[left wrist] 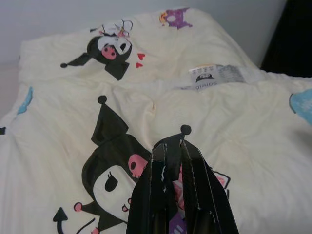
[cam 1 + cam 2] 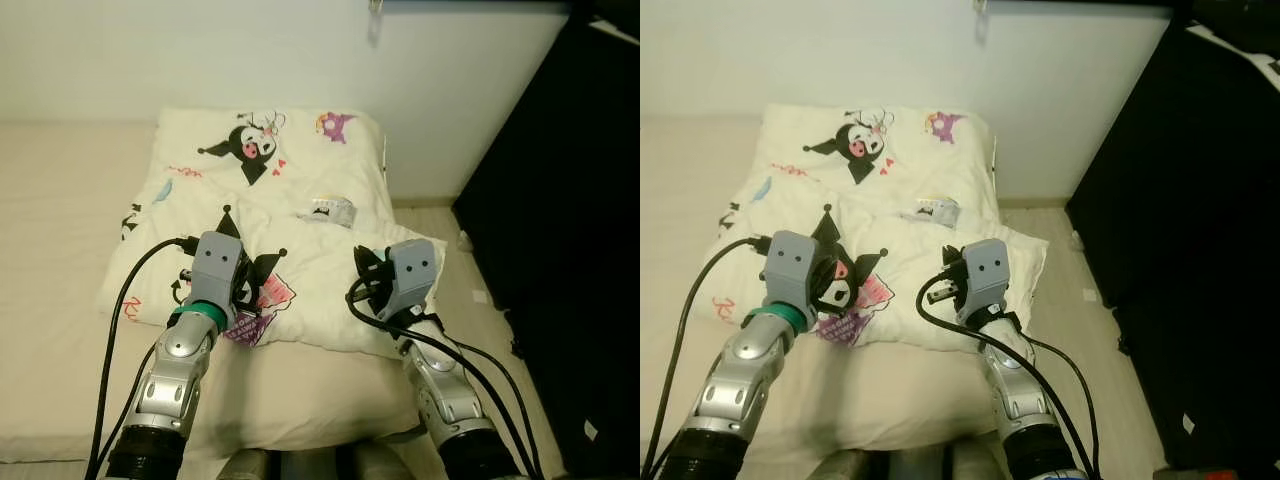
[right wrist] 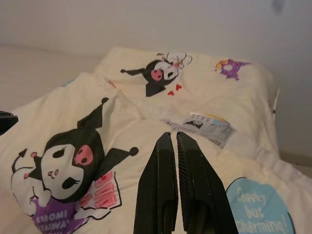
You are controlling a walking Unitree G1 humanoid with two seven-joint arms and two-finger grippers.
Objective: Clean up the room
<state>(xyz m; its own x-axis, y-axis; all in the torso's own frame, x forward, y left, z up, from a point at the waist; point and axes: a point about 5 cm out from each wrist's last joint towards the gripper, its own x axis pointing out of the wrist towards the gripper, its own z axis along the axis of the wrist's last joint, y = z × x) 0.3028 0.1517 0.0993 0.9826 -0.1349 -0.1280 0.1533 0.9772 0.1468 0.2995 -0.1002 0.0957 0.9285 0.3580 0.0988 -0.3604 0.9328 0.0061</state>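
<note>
A cream quilt (image 2: pixel 300 250) printed with black cartoon figures lies folded on the bed, with its white label (image 2: pixel 331 211) facing up. More of the same quilt rests behind, against the wall. My left gripper (image 1: pixel 168 144) hovers just over the quilt's near left part, above a large cartoon print (image 1: pixel 112 175), its fingers shut with nothing between them. My right gripper (image 3: pixel 171 136) hangs over the quilt's near right part, also shut and holding nothing, pointing toward the label (image 3: pixel 200 124).
The beige mattress (image 2: pixel 50 250) stretches out to the left. A white wall (image 2: pixel 200 50) stands behind the bed. Tall black furniture (image 2: pixel 570 220) stands at the right, with a narrow strip of wood floor (image 2: pixel 455 270) between it and the bed.
</note>
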